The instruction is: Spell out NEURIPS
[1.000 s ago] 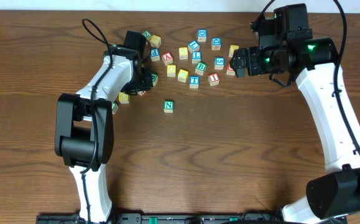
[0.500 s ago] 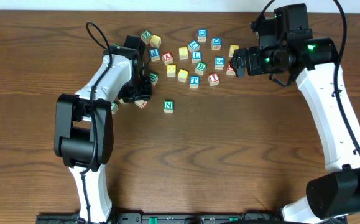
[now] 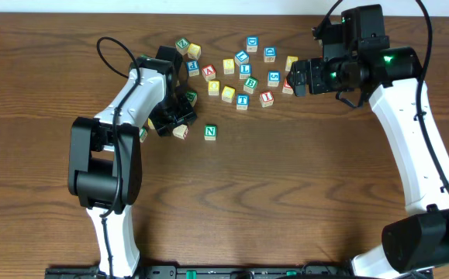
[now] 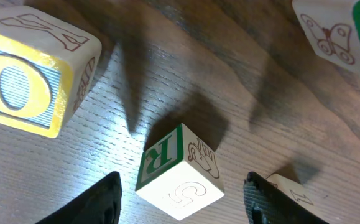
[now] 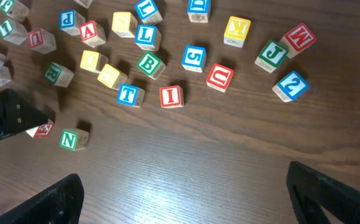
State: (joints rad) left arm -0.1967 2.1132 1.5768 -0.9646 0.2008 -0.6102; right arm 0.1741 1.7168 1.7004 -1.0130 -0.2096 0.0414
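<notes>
Legible faces, right wrist view: green N cube (image 5: 69,139), red I cube (image 5: 171,96), red U cube (image 5: 219,76), blue P cube (image 5: 72,20). Also a blue T (image 5: 130,94), green B (image 5: 149,64), red A (image 5: 89,31), blue 5 (image 5: 194,57), yellow K (image 5: 237,28), green J (image 5: 272,54), red M (image 5: 301,37) and blue 2 (image 5: 290,85).

Left wrist view: R cube (image 4: 167,168) shows a green R on one side and an outlined 5 on another. A yellow O cube (image 4: 24,87) lies to its left.

Left arm reaches far and rightward from its near-left base, wrist bent down at the near-left edge of the cluster. Left end effector (image 3: 171,118) is open. The R cube sits on the table (image 3: 286,194) between the fingertips (image 4: 102,199), with a gap on each side.

Right arm rises from the near-right base. Right end effector (image 5: 183,177) is spread wide and holds nothing, above the right edge of the cluster.

The N cube stands alone, near side of the cluster, just right of the left end effector.

Cubes are pale wood with coloured, printed faces. The table is dark brown with a wood grain.
</notes>
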